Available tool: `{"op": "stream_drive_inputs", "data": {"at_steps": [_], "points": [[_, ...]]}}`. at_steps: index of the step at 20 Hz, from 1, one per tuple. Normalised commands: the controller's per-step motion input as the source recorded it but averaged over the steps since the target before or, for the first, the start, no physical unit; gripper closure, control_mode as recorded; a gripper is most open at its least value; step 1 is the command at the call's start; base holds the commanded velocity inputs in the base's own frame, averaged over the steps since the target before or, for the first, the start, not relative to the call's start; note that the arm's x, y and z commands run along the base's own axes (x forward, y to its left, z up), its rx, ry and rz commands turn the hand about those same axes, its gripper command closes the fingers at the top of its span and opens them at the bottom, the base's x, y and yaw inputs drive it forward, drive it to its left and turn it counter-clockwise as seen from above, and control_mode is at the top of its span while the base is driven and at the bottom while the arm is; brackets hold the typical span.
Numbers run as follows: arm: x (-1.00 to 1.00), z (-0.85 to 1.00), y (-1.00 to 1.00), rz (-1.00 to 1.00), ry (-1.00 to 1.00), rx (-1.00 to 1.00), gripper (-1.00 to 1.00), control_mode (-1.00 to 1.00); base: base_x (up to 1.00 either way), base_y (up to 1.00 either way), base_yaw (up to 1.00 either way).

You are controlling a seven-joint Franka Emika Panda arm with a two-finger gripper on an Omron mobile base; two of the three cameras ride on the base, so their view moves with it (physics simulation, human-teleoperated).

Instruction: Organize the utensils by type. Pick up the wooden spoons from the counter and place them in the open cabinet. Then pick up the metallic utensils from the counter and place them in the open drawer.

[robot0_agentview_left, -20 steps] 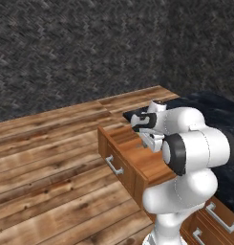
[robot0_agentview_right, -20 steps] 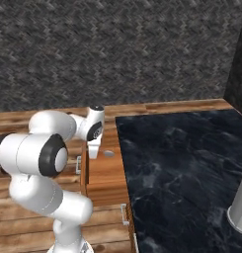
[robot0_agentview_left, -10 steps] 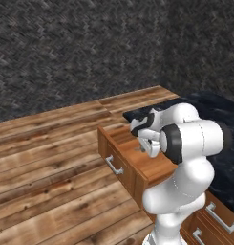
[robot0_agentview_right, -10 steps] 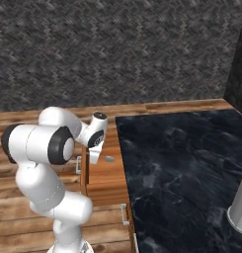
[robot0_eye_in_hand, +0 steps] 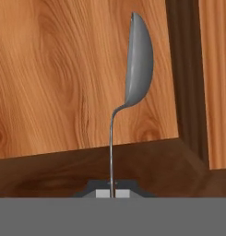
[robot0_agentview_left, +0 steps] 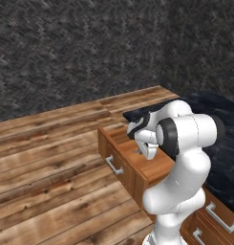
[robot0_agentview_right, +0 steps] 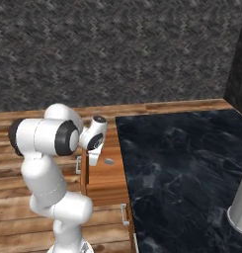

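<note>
One silver metal spoon (robot0_eye_in_hand: 138, 60), its thin handle pinched between the closed fingers of the gripper (robot0_eye_in_hand: 113, 192), its bowl pointing away from them. Beyond the spoon lies the wooden floor of one open drawer (robot0_agentview_left: 152, 165), beside the black counter (robot0_agentview_right: 181, 168).

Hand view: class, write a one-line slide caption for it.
The tool, shut on the metal spoon, holds it over the open drawer.
</note>
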Motion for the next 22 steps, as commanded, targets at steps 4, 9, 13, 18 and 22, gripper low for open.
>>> {"op": "stream_drive_inputs", "data": {"at_steps": [4, 9, 13, 18, 22], "points": [[0.17, -0.15, 0.0, 0.0, 0.0, 0.0, 1.0, -1.0, 0.0, 0.0, 0.0], [0.11, -0.17, 0.03, 0.0, 0.0, 0.0, 1.0, -1.0, 0.0, 0.0, 0.0], [0.07, -0.23, 0.01, 0.0, 0.0, 0.0, 1.0, -1.0, 0.0, 0.0, 0.0], [0.18, -0.21, 0.0, 0.0, 0.0, 0.0, 1.0, -1.0, 0.0, 0.0, 0.0], [0.15, -0.19, 0.0, 0.0, 0.0, 0.0, 1.0, -1.0, 0.0, 0.0, 0.0]]}}
